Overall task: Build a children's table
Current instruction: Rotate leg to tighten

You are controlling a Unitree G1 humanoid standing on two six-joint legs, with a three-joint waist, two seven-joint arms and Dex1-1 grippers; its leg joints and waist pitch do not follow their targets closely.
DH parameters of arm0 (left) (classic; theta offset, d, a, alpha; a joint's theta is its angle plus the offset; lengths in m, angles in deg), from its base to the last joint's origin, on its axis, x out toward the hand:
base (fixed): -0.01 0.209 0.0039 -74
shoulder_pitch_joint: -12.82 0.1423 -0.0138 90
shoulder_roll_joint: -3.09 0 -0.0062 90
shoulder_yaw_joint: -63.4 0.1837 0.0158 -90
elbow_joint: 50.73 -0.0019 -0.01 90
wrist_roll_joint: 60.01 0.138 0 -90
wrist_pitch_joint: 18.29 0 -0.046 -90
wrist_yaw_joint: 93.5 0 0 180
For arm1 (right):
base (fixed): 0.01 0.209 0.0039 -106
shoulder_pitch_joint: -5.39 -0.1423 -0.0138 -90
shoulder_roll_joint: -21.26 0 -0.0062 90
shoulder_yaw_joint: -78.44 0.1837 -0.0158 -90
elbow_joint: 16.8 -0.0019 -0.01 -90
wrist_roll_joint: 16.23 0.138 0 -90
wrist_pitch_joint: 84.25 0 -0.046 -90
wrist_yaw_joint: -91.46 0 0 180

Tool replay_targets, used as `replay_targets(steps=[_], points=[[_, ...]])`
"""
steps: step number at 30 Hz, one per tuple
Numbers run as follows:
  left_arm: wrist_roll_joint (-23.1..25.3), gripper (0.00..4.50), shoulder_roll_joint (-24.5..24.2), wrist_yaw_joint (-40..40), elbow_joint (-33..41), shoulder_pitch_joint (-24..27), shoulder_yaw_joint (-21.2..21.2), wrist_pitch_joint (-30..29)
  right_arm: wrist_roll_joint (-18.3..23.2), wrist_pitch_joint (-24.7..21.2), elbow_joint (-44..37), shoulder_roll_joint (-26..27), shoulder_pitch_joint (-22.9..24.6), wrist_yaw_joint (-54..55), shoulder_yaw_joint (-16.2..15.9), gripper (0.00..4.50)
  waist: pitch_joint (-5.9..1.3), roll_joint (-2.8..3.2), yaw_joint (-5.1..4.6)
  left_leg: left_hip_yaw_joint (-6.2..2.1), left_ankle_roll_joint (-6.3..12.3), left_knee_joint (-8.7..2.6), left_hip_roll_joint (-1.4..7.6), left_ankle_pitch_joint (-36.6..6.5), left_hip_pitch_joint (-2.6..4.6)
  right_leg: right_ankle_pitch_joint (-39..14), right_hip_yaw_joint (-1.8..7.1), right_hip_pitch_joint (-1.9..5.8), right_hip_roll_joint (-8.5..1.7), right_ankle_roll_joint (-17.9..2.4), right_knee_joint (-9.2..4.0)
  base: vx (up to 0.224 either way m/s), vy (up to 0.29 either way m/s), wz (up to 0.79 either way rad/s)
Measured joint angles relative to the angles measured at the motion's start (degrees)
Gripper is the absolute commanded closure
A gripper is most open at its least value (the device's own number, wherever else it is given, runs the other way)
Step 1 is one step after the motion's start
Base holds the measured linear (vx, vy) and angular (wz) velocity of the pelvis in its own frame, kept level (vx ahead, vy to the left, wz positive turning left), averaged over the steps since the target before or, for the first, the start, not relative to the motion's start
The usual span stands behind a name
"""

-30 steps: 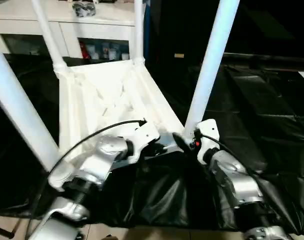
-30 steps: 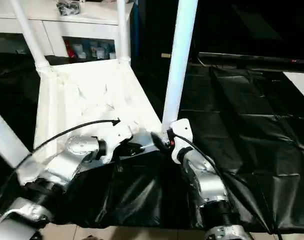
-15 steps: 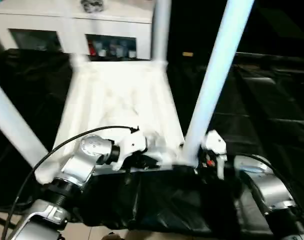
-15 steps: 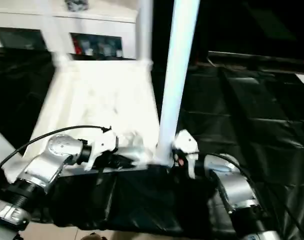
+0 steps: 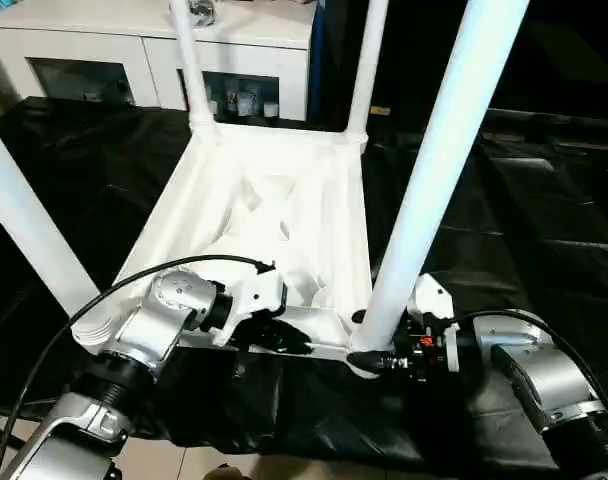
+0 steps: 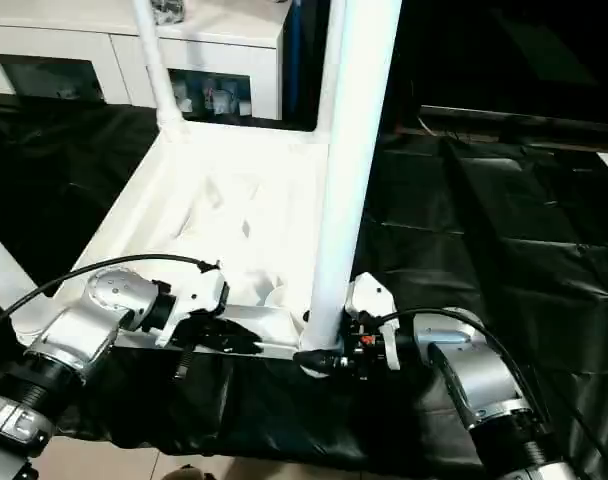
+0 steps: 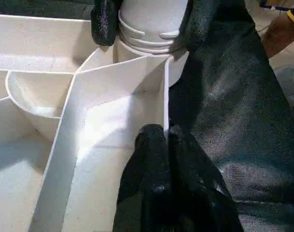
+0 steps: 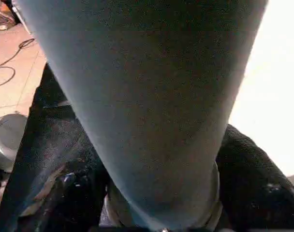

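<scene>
— How does the children's table (image 5: 274, 215) look?
— All white, upside down on the black-draped work surface (image 5: 544, 230), ribbed underside up (glossy plastic).
— How many legs?
— Four, all upright in the corner sockets. The nearest leg (image 5: 439, 170) rises directly from the right gripper (image 5: 369, 358), whose fingers clasp its base.
— And the left gripper (image 7: 159, 140)?
— Pinched onto the near rim, beside that socket.

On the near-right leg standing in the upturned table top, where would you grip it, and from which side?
Grip the near-right leg low, just above its corner socket, coming in level from the robot's right. The round tube is widest there and stands upright; the tabletop's ribs block the inner side. The right gripper already straddles that base.
</scene>
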Motion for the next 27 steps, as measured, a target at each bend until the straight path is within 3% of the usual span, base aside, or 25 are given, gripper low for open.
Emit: replay_targets(steps=[11, 15, 21, 27], points=[[0.1, 4.50, 0.2, -0.2, -0.2, 0.0, 0.1, 0.6, 0.4, 0.0, -1.4, 0.9, 1.8, 1.0, 0.7, 1.86, -0.02, -0.02, 0.80, 0.01, 0.00, -0.01, 0.01, 0.0, 0.04, 0.0, 0.00, 0.01, 0.00, 0.0, 0.00, 0.000, 0.000, 0.00], [1.4, 4.50, 1.0, -5.5, -1.1, 0.0, -1.0, 0.6, -0.4, 0.3, 0.8, 4.8, 2.0, 8.5, 3.1, 1.86, -0.08, -0.15, 0.53, -0.05, -0.01, -0.03, 0.01, 0.0, 0.18, 0.0, 0.00, 0.08, 0.00, 0.1, 0.02, 0.000, 0.000, 0.00], [4.6, 4.50, 5.3, -16.6, -1.8, -0.2, -2.4, -2.3, -2.7, 1.3, 6.2, 11.8, -0.3, 25.5, 7.2, 1.86, -0.06, -0.26, -1.89, -0.17, 0.00, 0.01, -0.05, 0.0, 0.32, -0.1, -0.02, 0.10, -0.03, 0.2, -0.21, 0.000, 0.000, 0.00], [7.4, 4.50, 10.2, -26.4, -1.8, -0.4, -3.1, -6.6, -5.6, 1.0, 11.4, 19.0, -4.2, 41.9, 10.4, 1.87, -0.05, -0.21, -2.94, -0.23, 0.00, -0.02, -0.07, 0.0, 0.39, -0.1, -0.10, 0.06, -0.03, 0.2, -0.48, 0.000, 0.000, 0.00]])
